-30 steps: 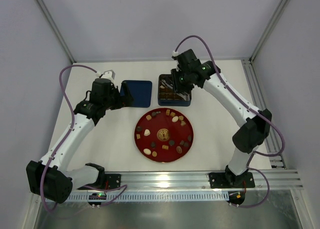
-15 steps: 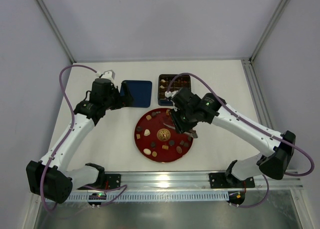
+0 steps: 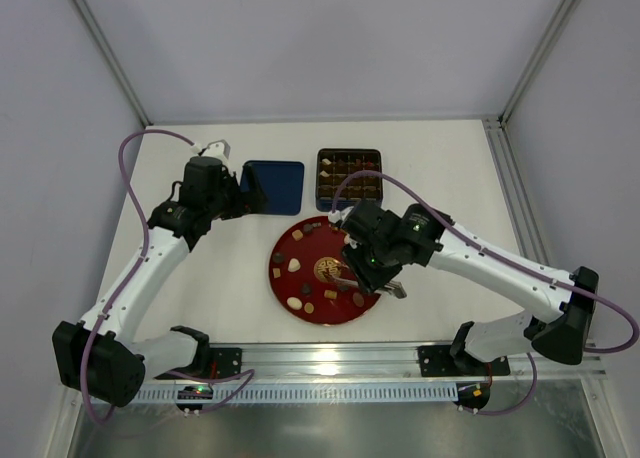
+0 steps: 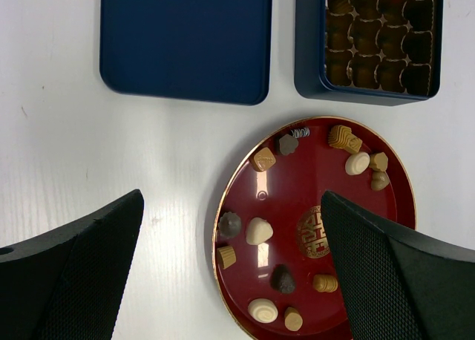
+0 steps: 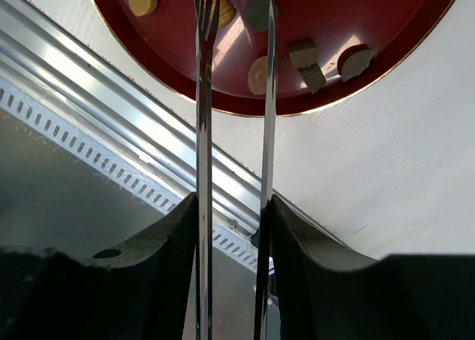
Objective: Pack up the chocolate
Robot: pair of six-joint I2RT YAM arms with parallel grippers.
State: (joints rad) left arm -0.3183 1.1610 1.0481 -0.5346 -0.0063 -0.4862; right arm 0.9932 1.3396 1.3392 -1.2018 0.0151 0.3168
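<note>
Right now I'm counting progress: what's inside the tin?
The tin holds a gridded insert with mostly empty brown cells; the frame crops its far rows.

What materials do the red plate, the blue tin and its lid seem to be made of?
Red plate: probably lacquered wood or plastic; it is glossy, mirrors the chocolates, and has a gold rim and emblem.
Blue tin: likely painted metal, with thin walls and rounded corners; its brown insert looks like moulded plastic.
Lid: the same satin blue, apparently metal.

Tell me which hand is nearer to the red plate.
Right. The right hand hangs directly over the red plate, above its chocolates. The left hand sits off the plate, over the blue lid at the plate's far left.
</note>
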